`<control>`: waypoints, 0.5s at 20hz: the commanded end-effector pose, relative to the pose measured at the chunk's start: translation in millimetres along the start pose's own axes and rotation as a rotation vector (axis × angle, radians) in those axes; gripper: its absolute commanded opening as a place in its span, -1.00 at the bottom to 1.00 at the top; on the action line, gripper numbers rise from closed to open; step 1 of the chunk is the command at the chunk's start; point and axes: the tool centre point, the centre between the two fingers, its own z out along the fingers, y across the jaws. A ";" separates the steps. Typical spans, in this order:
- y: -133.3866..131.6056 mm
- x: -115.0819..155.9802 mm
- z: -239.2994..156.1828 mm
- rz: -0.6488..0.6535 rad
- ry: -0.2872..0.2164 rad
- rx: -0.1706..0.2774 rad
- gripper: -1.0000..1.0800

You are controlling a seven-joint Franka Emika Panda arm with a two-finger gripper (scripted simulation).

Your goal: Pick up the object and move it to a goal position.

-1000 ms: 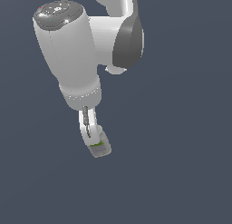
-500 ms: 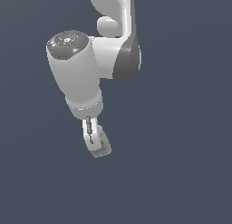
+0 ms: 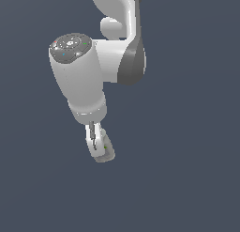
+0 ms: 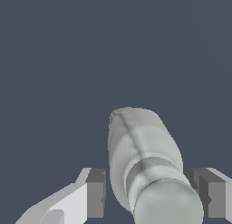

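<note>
The object, a small pale grey-white bottle, rests on the plain surface below the arm in the exterior view, tilted, with a tiny green spot showing on its side. My gripper is shut on it, the fingers gripping its upper part. In the wrist view the object points away from the camera with its round cap nearest. It sits between the two grey pads of my gripper, which press on it from both sides.
Only a plain dark blue-grey surface shows around the arm in both views. No table, container or goal marker appears.
The arm's wrist housing has sunk lower and moved a little toward the exterior view's right. The gripper has moved down over the bottle, which stayed almost in place, and the bottle is now held.
</note>
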 end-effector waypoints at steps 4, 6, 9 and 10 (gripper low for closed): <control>0.1 -0.1 -0.2 0.000 0.000 0.000 -1.00; 0.8 -1.0 -2.1 0.000 0.000 0.000 -1.00; 3.3 -4.0 -8.5 0.000 0.000 0.000 -1.00; 4.4 -5.4 -11.6 0.000 0.000 0.000 -1.00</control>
